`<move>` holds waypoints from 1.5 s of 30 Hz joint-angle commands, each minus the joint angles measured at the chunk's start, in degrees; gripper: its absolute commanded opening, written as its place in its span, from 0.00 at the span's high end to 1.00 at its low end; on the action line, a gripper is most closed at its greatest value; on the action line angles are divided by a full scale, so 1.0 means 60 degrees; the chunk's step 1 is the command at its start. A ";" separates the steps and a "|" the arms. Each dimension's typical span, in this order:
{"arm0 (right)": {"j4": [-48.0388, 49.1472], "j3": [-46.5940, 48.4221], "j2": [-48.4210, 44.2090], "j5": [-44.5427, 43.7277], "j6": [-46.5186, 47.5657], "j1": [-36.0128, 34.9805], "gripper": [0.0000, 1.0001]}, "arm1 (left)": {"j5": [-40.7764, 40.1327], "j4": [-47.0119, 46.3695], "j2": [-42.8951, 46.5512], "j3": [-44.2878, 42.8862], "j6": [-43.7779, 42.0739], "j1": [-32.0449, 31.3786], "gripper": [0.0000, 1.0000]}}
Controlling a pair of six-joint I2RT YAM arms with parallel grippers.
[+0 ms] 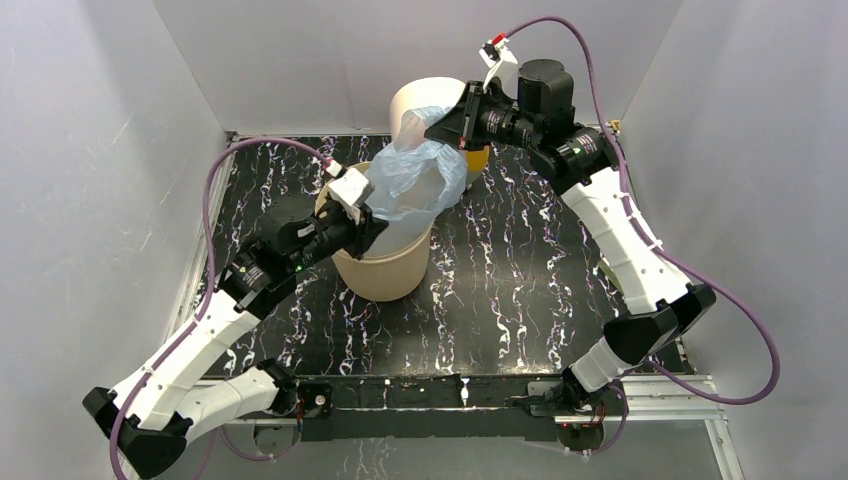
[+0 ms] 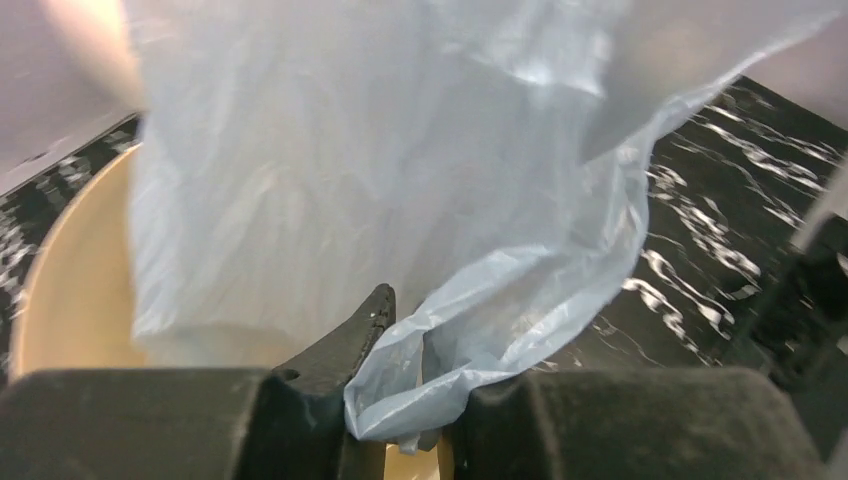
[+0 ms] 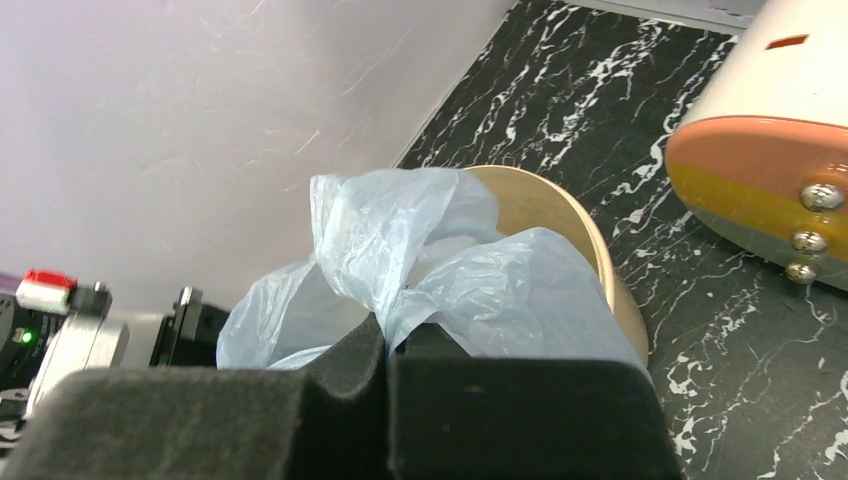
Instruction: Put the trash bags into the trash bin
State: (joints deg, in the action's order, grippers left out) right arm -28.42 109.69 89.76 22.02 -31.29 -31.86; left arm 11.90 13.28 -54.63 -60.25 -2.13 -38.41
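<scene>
The pale-blue trash bag (image 1: 415,180) hangs stretched over the mouth of the tan trash bin (image 1: 385,272), its lower part inside the bin. My right gripper (image 1: 442,128) holds the bag's top from the back right. In the right wrist view its fingers are pressed together, right gripper (image 3: 392,335) shut on bunched film of the bag (image 3: 440,260), with the bin's rim (image 3: 580,215) below. My left gripper (image 1: 370,222) is at the bin's left rim. In the left wrist view a folded edge of the bag (image 2: 350,180) sits between the left gripper's closing fingers, above the bin (image 2: 70,260).
A cream cylinder with an orange-yellow front and metal knobs (image 3: 760,150) stands behind the bin, against the back wall (image 1: 425,95). White walls enclose the black marbled table (image 1: 520,280) on three sides.
</scene>
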 commanded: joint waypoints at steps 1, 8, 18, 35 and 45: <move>0.0681 0.0142 0.0059 0.0953 -0.0019 0.0030 1.00 | -0.3110 0.0054 0.0184 -0.0448 0.0295 -0.0005 0.85; 0.1047 0.0354 0.0467 0.1744 -0.0386 -0.0054 1.00 | -0.4421 0.0327 0.0572 0.0146 0.1005 0.0059 0.86; 0.0457 0.2079 0.1951 0.1631 -0.0317 -0.1077 1.00 | -0.5261 0.1159 0.1181 0.0489 0.1291 0.0335 0.82; -0.0247 0.1876 0.2801 -0.0180 0.0371 -0.1972 1.00 | -0.2936 0.3510 0.2459 -0.0343 0.1040 0.0367 0.18; -0.0927 0.0535 0.2631 -0.1135 0.1463 -0.2171 1.00 | -0.3703 0.4610 0.2321 -0.1062 0.1499 0.0367 0.09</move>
State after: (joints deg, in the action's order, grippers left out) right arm -34.39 112.99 107.22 17.12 -26.74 -43.90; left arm -6.79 38.04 -40.29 -64.34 5.28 -36.49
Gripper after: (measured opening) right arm 0.017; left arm 0.906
